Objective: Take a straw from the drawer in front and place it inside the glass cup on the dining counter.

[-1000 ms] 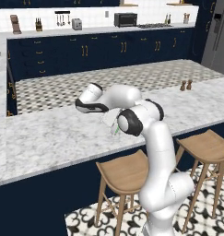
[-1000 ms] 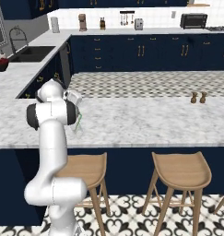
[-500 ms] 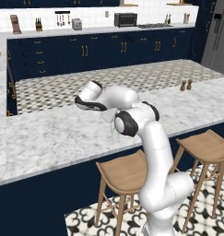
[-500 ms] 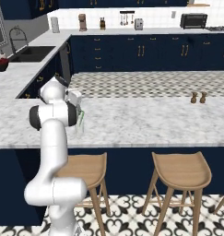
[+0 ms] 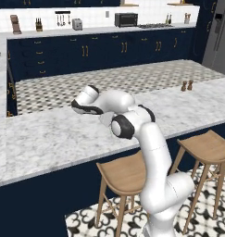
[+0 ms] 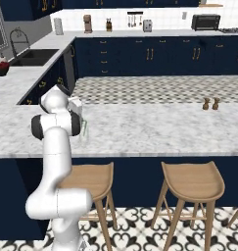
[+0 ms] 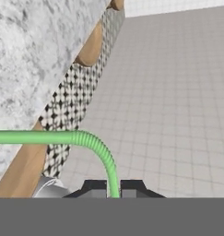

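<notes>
- Marble forms the dining counter (image 5: 49,139) that runs across both base views on its navy base; you see wooden stools (image 6: 191,182) tucked under its near edge.
- You find the arm folded over the counter, its wrist near the left end of the slab in the right base view.
- Locate the gripper (image 7: 113,190) in the hand view: its two dark fingers (image 7: 96,189) are pressed together on the straw (image 7: 62,137), which rises between them, bends and runs off the left edge of that view.
- You can make out the straw in the right base view as a thin green line beside the arm's elbow joint.
- Look there also for the glass cup (image 6: 82,138); it shows faintly on the marble, and you cannot tell whether the straw is inside it.
- Note two small brown shakers (image 6: 210,104) standing far along the counter, well apart from the arm.
</notes>
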### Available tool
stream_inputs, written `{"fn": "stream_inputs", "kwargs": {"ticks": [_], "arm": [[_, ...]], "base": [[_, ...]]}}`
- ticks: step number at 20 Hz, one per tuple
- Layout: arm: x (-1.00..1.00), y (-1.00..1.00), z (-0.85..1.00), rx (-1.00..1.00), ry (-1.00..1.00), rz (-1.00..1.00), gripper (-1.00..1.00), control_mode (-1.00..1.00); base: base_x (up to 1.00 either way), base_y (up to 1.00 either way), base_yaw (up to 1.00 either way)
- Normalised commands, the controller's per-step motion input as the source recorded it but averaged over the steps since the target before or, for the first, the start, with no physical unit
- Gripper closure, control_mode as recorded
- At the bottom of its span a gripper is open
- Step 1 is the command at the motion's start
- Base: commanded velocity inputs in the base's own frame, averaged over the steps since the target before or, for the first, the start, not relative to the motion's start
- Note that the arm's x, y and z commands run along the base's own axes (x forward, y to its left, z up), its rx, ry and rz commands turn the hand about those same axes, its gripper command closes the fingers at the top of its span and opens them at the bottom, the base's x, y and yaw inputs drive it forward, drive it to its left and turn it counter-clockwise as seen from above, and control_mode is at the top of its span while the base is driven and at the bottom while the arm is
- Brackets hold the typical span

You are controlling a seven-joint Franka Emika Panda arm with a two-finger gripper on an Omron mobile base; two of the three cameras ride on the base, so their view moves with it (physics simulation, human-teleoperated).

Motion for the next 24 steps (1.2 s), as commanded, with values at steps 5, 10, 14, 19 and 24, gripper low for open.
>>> {"fn": "stream_inputs", "kwargs": {"ticks": [5, 10, 14, 19, 24], "arm": [[-0.1, 0.05, -0.05, -0.02, 0.0, -0.03, -1.0, -1.0], [-0.25, 0.0, 0.0, 0.0, 0.0, -0.03, -1.0, -1.0], [-0.11, 0.0, 0.09, 0.0, 0.01, -0.03, -1.0, -1.0], [-0.06, 0.0, 0.33, 0.15, 0.03, 0.0, -1.0, -1.0], [0.0, 0.0, 0.0, 0.18, 0.01, 0.0, -1.0, -1.0]], "base": [[0.0, 0.0, 0.0], [0.0, 0.0, 0.0], [0.0, 0.0, 0.0], [0.0, 0.0, 0.0], [0.0, 0.0, 0.0]]}}
